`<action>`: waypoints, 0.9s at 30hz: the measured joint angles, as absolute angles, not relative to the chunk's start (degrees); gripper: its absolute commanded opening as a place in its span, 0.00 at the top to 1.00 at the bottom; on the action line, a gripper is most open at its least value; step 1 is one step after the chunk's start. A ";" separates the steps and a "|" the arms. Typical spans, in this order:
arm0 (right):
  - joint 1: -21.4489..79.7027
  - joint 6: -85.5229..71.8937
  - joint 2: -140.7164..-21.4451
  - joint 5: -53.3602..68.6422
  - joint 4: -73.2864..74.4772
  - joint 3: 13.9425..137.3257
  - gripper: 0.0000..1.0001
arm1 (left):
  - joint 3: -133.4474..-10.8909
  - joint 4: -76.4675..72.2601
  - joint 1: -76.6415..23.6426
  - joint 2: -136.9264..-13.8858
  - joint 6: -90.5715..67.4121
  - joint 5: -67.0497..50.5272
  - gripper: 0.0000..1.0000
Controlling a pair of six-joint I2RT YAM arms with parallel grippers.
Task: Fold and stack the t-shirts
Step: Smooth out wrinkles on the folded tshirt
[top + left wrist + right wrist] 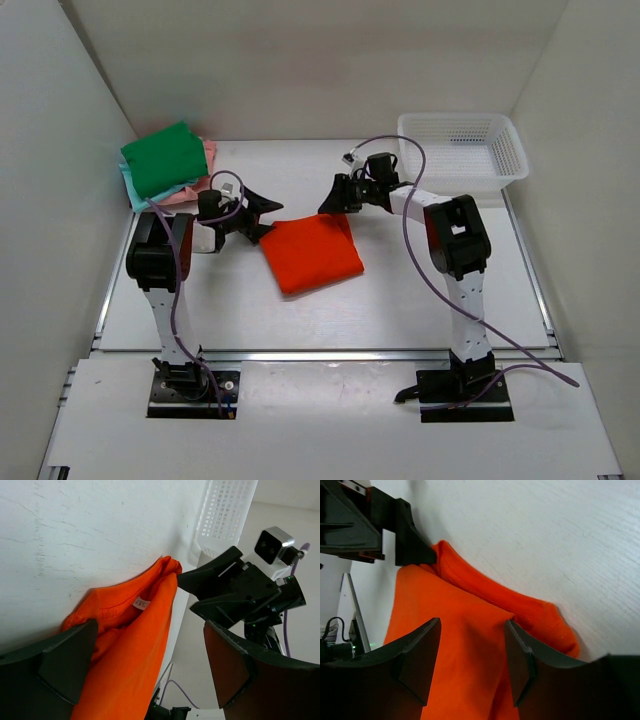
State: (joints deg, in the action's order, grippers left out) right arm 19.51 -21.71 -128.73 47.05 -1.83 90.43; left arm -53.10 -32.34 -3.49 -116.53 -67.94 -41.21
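The bright orange t-shirt (312,255) lies folded into a rough square at the table's middle. It also shows in the left wrist view (125,650) and the right wrist view (460,645). My left gripper (262,215) is open at the shirt's far left corner, and its fingers (65,660) stand apart with orange cloth between them (150,627). My right gripper (335,197) is open at the far right corner, its jaws spread over the cloth (472,624). A green t-shirt (163,158) tops a folded stack on pink (207,155) and light teal (128,185) ones at the far left.
A white mesh basket (505,160) stands at the far right, also seen in the left wrist view (225,510). White walls close in the table on the left, back and right. The two grippers face each other closely across the shirt's far edge.
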 measured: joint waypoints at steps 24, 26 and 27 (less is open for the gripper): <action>16.95 -19.94 -125.36 44.97 3.88 90.98 1.00 | -56.47 -24.23 -3.99 -116.92 -62.81 -42.48 0.01; 16.58 -20.03 -125.10 44.84 3.51 90.98 1.00 | -56.60 -23.97 -3.99 -116.92 -62.65 -42.50 0.01; 16.38 -20.25 -125.10 44.82 3.33 90.96 1.00 | -56.64 -23.83 -3.99 -116.92 -62.57 -42.50 0.01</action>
